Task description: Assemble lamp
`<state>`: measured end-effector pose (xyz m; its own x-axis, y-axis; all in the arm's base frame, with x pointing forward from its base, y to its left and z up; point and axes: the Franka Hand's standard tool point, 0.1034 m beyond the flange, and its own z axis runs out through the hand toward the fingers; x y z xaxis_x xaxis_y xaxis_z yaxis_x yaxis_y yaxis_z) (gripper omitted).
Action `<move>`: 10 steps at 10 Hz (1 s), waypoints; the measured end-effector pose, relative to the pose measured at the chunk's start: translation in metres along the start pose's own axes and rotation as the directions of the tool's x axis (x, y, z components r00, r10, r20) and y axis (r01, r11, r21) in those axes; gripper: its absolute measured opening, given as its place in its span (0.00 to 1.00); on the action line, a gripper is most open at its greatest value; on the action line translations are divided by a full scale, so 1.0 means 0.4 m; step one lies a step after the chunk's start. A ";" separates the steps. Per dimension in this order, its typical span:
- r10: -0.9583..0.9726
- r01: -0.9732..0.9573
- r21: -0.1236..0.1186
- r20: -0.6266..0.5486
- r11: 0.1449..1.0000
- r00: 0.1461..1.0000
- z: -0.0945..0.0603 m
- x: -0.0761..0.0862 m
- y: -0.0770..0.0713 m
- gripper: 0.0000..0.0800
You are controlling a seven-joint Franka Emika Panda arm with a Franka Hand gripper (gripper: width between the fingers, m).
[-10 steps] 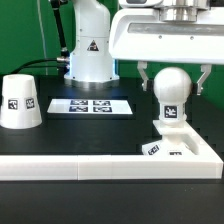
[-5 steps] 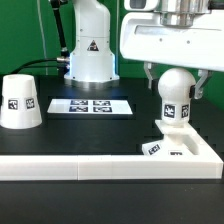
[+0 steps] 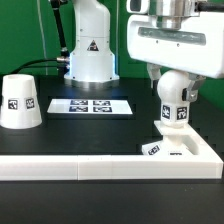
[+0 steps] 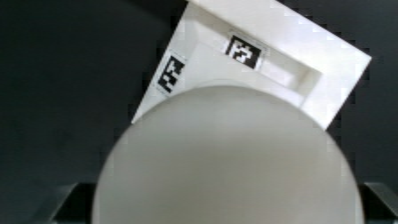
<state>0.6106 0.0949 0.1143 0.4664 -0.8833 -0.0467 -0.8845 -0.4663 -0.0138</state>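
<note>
Claw (image 3: 174, 86), pinched on the bulb (image 3: 172, 103), had rotated about its vertical over the last second without lifting; bulb stood upright on the base (image 3: 165, 150) at 4 o'clock in the exterior view, so probably being screwed in.

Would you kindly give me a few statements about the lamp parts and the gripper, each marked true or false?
1. The shade stands on the table at the exterior view's left, apart from the base. True.
2. The bulb lies on its side on the table. False: it stands upright on the base, at the exterior view's right.
3. The gripper straddles the bulb from above. True.
4. The shade sits over the bulb. False: the bulb is uncovered, and the shade stands by itself.
</note>
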 end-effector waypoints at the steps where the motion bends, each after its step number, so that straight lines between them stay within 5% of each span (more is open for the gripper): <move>1: -0.012 0.012 0.003 -0.002 1.000 1.000 0.000 0.000 -0.002 0.82; 5: -0.353 0.356 0.052 -0.060 0.933 0.934 0.000 -0.008 -0.010 0.87; 10: -0.749 0.752 0.018 -0.071 0.659 0.658 0.007 -0.020 0.007 0.87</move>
<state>0.6042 0.1008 0.1118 0.9705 -0.2357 0.0507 -0.2324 -0.9706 -0.0622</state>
